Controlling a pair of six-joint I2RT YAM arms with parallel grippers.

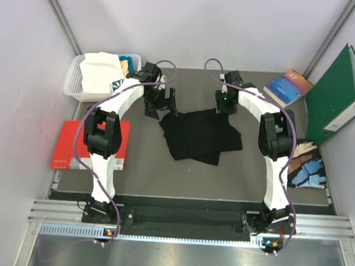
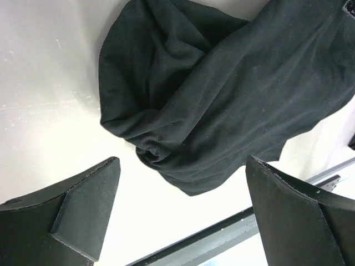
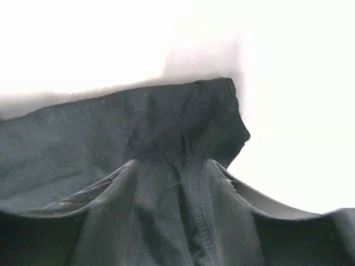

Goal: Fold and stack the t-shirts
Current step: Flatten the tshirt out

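A large black t-shirt (image 1: pixel 198 137) lies crumpled in the middle of the table. My left gripper (image 1: pixel 161 105) hovers just off its far-left corner. In the left wrist view that gripper (image 2: pixel 182 166) is open with bare table between the fingers, and the shirt (image 2: pixel 222 94) is ahead of them. My right gripper (image 1: pixel 226 106) sits at the shirt's far-right edge. In the right wrist view it (image 3: pixel 175 172) has a stitched fold of the black cloth (image 3: pixel 111 127) bunched between its fingers. A white t-shirt (image 1: pixel 100 71) and a teal one (image 1: pixel 130 62) lie in a basket.
The white basket (image 1: pixel 72 81) stands at the far left. A red book (image 1: pixel 74 145) lies by the left arm. A blue book (image 1: pixel 287 86), a green binder (image 1: pixel 336 97) and a dark magazine (image 1: pixel 308 165) are on the right side.
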